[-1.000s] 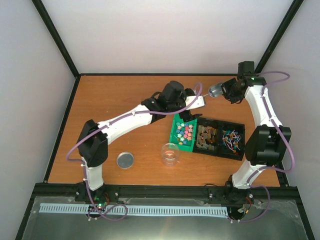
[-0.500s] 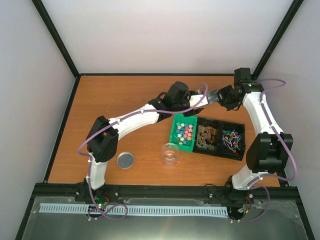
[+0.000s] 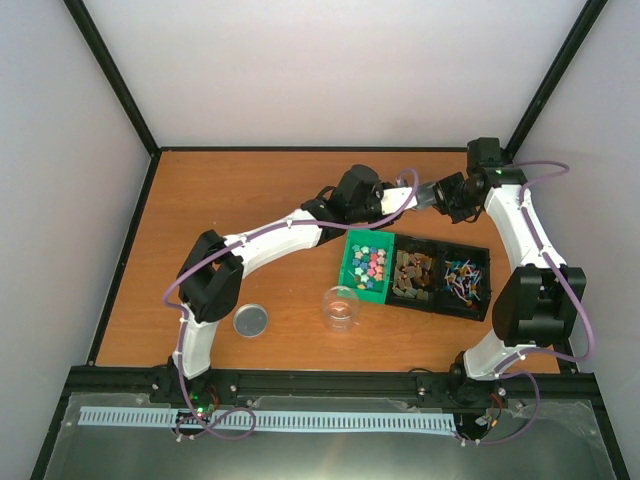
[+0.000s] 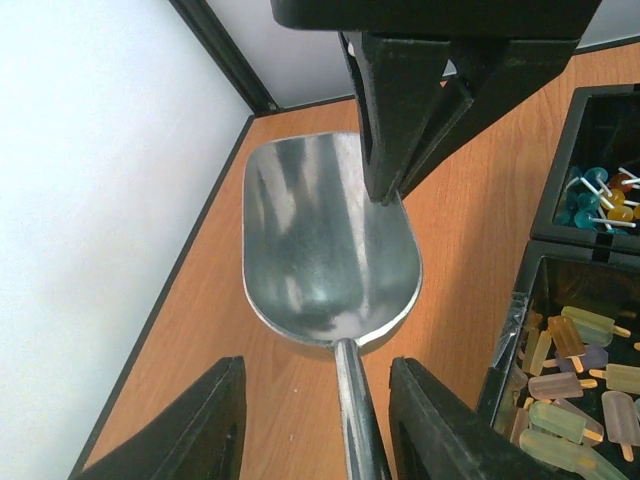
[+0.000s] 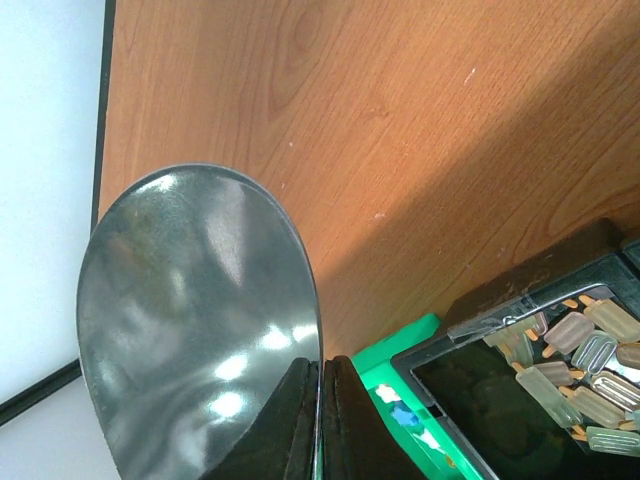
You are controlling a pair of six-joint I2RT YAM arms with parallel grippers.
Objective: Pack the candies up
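The candies (image 3: 372, 265) are small bright pieces lying in a green bin (image 3: 352, 248); its corner and a few candies (image 5: 402, 412) also show in the right wrist view. A metal scoop (image 3: 428, 191) hangs over the table behind the bins. My right gripper (image 5: 322, 375) is shut on the rim of the scoop's bowl (image 5: 190, 310). My left gripper (image 4: 315, 368) straddles the scoop's handle (image 4: 355, 410). Its jaws are open, with a gap to the handle on each side. The bowl (image 4: 325, 240) is empty.
Two black bins adjoin the green one: one with pale lolly-shaped pieces (image 3: 413, 272), one with round coloured lollipops on white sticks (image 3: 462, 278). A clear cup (image 3: 340, 308) and a round metal lid (image 3: 251, 320) stand nearer the arms. The enclosure wall (image 4: 90, 200) is close beside the scoop.
My left arm has reached right to the scoop, and its jaws have narrowed round the handle. The right arm has shifted the scoop slightly left.
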